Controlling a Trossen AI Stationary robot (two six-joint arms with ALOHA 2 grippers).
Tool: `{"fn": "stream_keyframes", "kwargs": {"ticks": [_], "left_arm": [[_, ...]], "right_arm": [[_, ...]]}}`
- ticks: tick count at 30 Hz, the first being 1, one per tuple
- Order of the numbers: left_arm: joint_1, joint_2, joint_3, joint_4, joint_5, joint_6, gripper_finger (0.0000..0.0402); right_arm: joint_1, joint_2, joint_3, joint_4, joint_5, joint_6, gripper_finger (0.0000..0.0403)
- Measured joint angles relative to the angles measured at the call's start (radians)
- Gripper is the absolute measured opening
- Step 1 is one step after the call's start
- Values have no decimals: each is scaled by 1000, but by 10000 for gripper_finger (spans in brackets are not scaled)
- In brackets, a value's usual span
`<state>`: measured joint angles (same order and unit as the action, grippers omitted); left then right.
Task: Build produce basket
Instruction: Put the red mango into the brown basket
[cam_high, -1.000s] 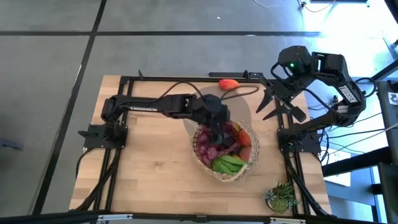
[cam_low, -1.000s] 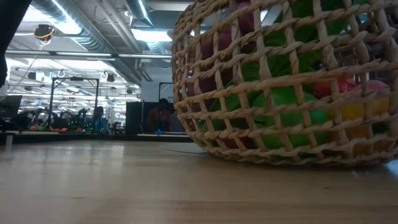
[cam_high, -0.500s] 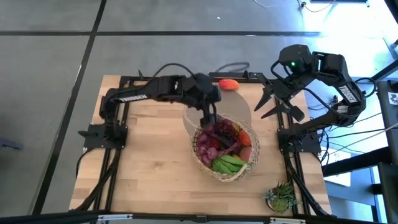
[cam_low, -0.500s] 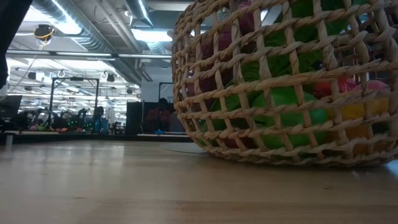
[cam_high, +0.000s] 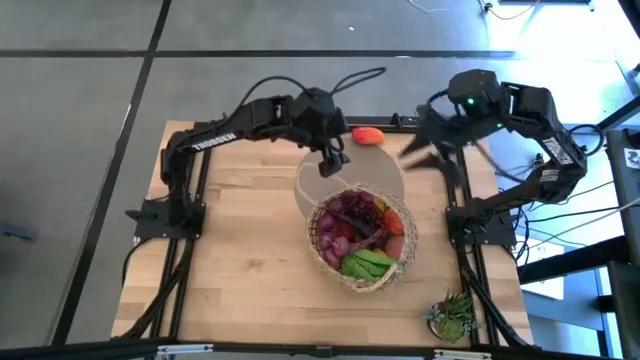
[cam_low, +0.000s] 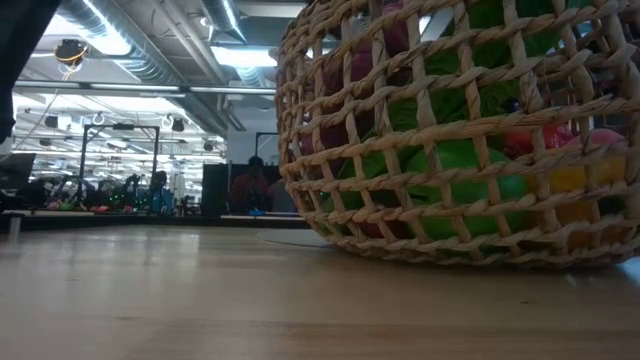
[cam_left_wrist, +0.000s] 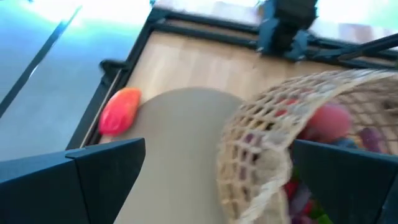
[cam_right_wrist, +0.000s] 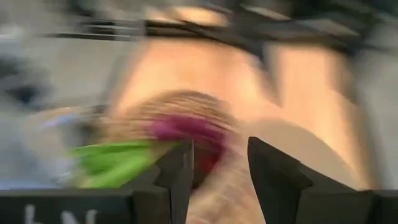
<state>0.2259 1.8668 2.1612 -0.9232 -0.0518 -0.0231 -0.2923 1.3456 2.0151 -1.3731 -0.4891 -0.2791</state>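
The basket (cam_high: 361, 238) sits on the bench (cam_high: 240, 270) right of centre, already heaped with produce: purple grapes (cam_high: 350, 212), green pieces (cam_high: 366, 263) at the near side, red and orange bits along the right rim. One piece is not yet in, a red-orange chilli or pepper (cam_high: 367, 135) lying at the far edge of the bench, close to a grey round mat (cam_high: 312, 185) that the basket partly covers. Judging by this, the job is near its end and the step in hand is fetching that last piece. The left end effector (cam_high: 335, 160) hangs above the mat between the stray piece and the basket, its fingers (cam_left_wrist: 93, 168) spread wide and holding nothing; in its wrist view the red-orange piece (cam_left_wrist: 119, 110) lies ahead on one side and the basket wall (cam_left_wrist: 267, 137) on the other. The right end effector (cam_high: 432, 155) is over the far right of the bench, blurred in the high view; its wrist view shows the fingers (cam_right_wrist: 177, 168) parted with a narrow gap and nothing between them. The next move probably calls for the right arm to swing toward the far edge, come down over the piece and close on its middle. A spiky potted plant (cam_high: 450, 316) stands at the near right corner. The right half of the low view is filled by the wicker wall (cam_low: 440, 130), part of an arm shows at the upper left edge but not the stray piece, and the pieces inside are hard to name
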Motion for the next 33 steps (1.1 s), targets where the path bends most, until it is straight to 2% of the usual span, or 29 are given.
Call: {"fn": "stream_keyframes", "kwargs": {"ticks": [4, 6, 8, 11, 15, 20, 26, 33], "left_arm": [[58, 0, 0, -36, 0, 3, 392], [92, 0, 0, -42, 33, 23, 392], [134, 0, 0, -44, 95, 54, 392], [209, 0, 0, -51, 184, 105, 392], [313, 0, 0, -91, 269, 196, 392], [435, 0, 0, -192, 313, 317, 392], [524, 0, 0, -218, 320, 401, 392], [579, 0, 0, -242, 413, 416, 392]], "right_arm": [[-29, 27, 0, 3, 407, 144, 147], [-60, 49, 0, 3, 537, 171, 147], [-100, 81, 0, 1, 585, 190, 147], [-172, 141, 0, -6, 572, 196, 147], [-263, 230, 0, -6, 493, 185, 147], [-347, 348, 0, -4, 437, 25, 147], [-377, 478, 0, -5, 435, -144, 147], [-384, 608, 0, -6, 442, -160, 147]]}}
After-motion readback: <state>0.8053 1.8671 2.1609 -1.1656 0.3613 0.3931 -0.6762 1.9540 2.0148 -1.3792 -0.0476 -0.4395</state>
